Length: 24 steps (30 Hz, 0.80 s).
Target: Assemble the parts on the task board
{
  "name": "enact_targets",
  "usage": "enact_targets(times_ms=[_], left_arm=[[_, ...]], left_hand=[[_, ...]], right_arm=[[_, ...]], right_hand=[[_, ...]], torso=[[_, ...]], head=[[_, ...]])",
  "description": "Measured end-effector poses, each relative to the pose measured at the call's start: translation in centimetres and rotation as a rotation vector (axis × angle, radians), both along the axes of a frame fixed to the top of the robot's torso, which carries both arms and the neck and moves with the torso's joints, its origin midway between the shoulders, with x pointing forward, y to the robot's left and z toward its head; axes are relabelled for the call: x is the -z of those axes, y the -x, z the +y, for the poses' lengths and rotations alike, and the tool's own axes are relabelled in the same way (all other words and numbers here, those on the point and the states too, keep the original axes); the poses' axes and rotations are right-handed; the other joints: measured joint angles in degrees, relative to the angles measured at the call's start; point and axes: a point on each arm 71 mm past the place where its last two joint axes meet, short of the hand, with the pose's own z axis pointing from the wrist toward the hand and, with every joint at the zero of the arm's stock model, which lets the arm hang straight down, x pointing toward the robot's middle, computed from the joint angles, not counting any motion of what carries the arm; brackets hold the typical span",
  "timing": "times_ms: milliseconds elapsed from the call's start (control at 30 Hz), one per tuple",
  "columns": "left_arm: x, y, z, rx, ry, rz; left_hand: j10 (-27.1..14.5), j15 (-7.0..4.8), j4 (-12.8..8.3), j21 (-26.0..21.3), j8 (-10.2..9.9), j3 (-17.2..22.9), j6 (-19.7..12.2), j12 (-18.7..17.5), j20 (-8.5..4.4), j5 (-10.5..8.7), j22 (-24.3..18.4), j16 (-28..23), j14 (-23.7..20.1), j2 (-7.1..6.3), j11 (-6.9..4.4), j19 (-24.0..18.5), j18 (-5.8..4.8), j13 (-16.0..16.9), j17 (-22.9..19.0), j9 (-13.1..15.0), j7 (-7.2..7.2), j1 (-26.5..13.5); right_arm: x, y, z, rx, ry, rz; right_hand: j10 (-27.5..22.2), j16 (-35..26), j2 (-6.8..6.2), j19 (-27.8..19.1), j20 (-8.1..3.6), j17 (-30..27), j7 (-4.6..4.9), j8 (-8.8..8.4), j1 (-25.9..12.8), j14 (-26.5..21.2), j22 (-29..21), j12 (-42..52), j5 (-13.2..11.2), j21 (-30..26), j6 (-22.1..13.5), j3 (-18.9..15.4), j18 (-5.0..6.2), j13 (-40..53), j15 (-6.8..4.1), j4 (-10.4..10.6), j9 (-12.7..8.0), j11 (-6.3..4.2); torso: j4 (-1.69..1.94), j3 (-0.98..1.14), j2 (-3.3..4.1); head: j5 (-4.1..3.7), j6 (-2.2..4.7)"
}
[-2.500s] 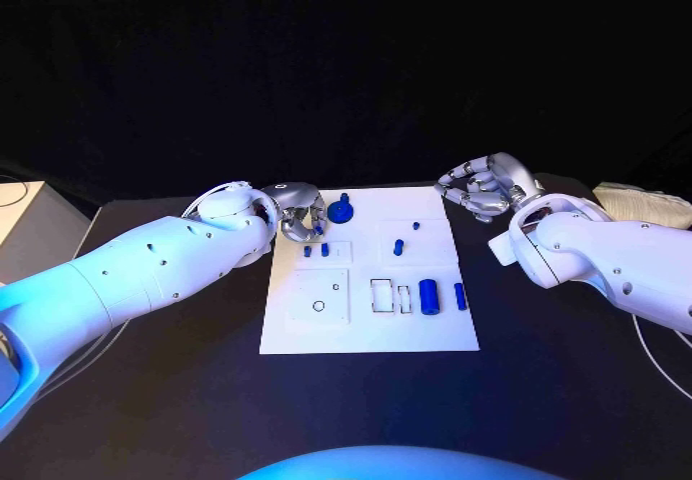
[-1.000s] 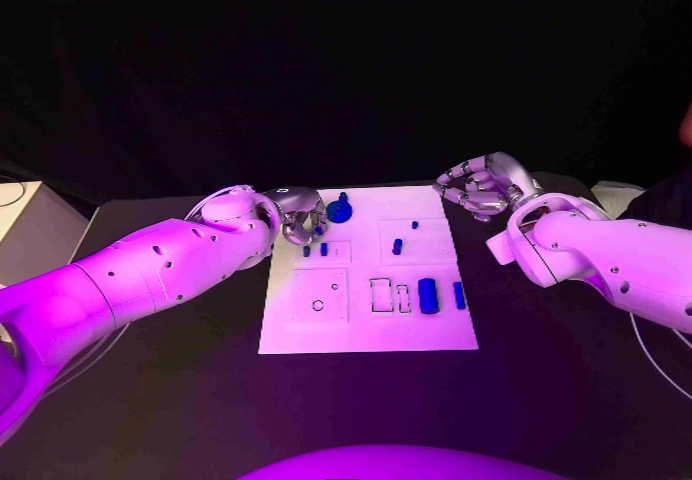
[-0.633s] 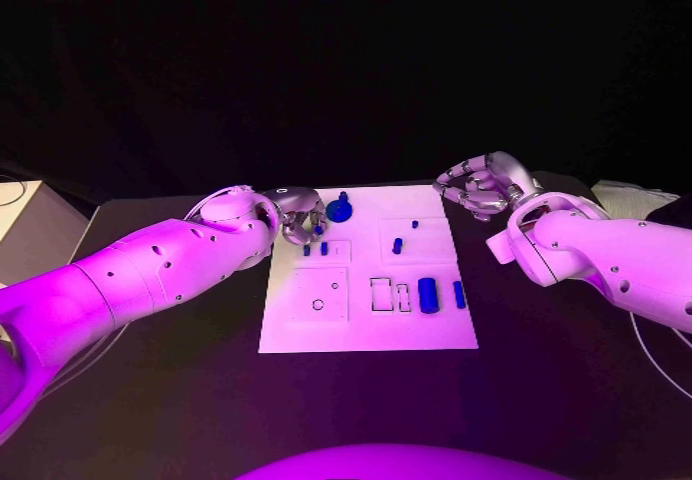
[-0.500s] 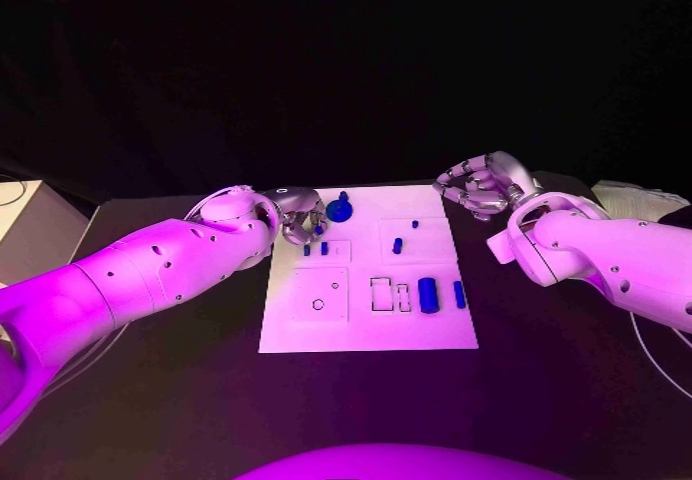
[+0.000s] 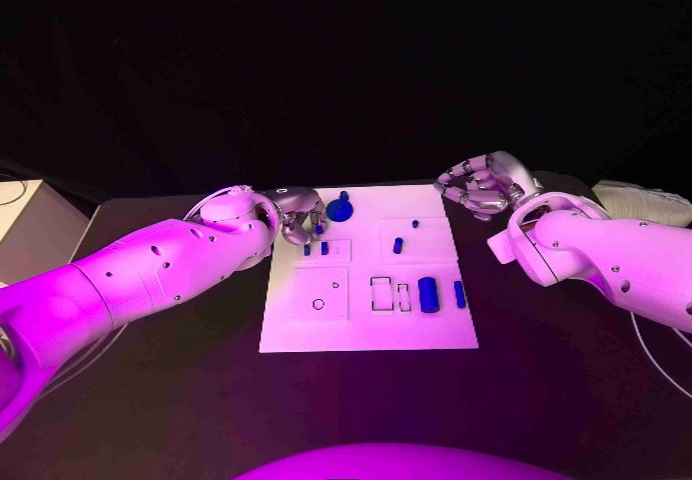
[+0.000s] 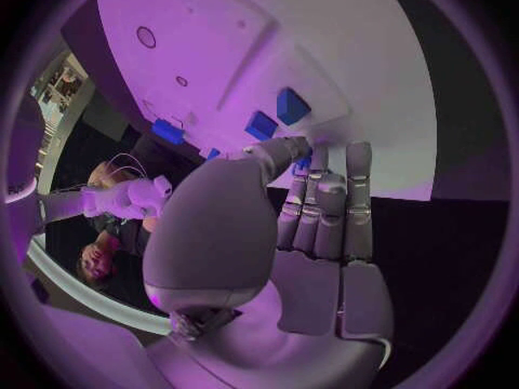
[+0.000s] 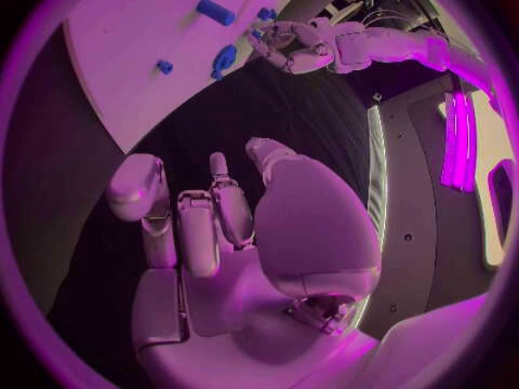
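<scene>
The white task board (image 5: 368,320) lies in the middle of the black table. My left hand (image 5: 299,216) hovers over its far left corner, fingers curled down; thumb and a finger pinch a small blue part (image 6: 307,160). Just on the near side of the fingertips stand two short blue pegs (image 5: 307,250) (image 6: 260,124). A round blue piece (image 5: 340,210) sits at the far edge, and a large blue cylinder (image 5: 428,294) lies beside a slimmer one (image 5: 460,294). My right hand (image 5: 483,185) hangs off the board's far right corner, fingers curled in around nothing (image 7: 216,233).
Two more small blue pegs (image 5: 397,245) (image 5: 415,225) stand on the board's right half. Empty outlined slots (image 5: 381,293) and a square plate with holes (image 5: 319,295) mark the near half. A pale box (image 5: 26,210) sits at the table's left edge.
</scene>
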Motion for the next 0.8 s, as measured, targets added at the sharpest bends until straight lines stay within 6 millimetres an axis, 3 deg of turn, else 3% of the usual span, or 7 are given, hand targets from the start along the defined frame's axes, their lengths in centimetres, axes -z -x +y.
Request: enact_targets(times_ms=[400, 800], left_arm=[[0.04, 0.02, 0.05, -0.003, 0.000, 0.000], [-0.01, 0.02, 0.00, -0.006, 0.005, -0.008]], left_hand=[[-0.51, 0.22, 0.00, -0.22, -0.90, 0.00, -1.23, -0.21, 0.09, 0.00, -0.17, -0.22, -0.61, -0.07, 0.08, -0.08, 0.00, 0.25, -0.33, -0.30, -0.82, -0.07], [-0.51, 0.09, 0.00, -0.22, -1.12, 0.00, -1.74, -0.20, 0.09, 0.00, -0.22, -0.22, -0.73, -0.07, 0.08, -0.08, 0.00, 0.35, -0.63, -0.41, -0.72, -0.07]], right_arm=[[0.01, 0.01, -0.03, 0.000, 0.000, 0.000], [0.01, 0.00, -0.03, 0.001, 0.000, 0.000]], right_hand=[[0.00, 0.00, 0.00, 0.00, 0.00, 0.00, 0.00, 0.00, 0.00, 0.00, 0.00, 0.00, 0.00, 0.00, 0.00, 0.00, 0.00, -0.01, 0.00, 0.00, 0.00, 0.00], [0.00, 0.00, 0.00, 0.00, 0.00, 0.00, 0.00, 0.00, 0.00, 0.00, 0.01, 0.00, 0.00, 0.00, 0.00, 0.00, 0.00, -0.01, 0.00, 0.00, 0.00, 0.00]], torso=[[-0.03, 0.02, 0.00], [-0.03, 0.01, 0.02]], head=[[-0.04, 0.05], [-0.06, -0.06]])
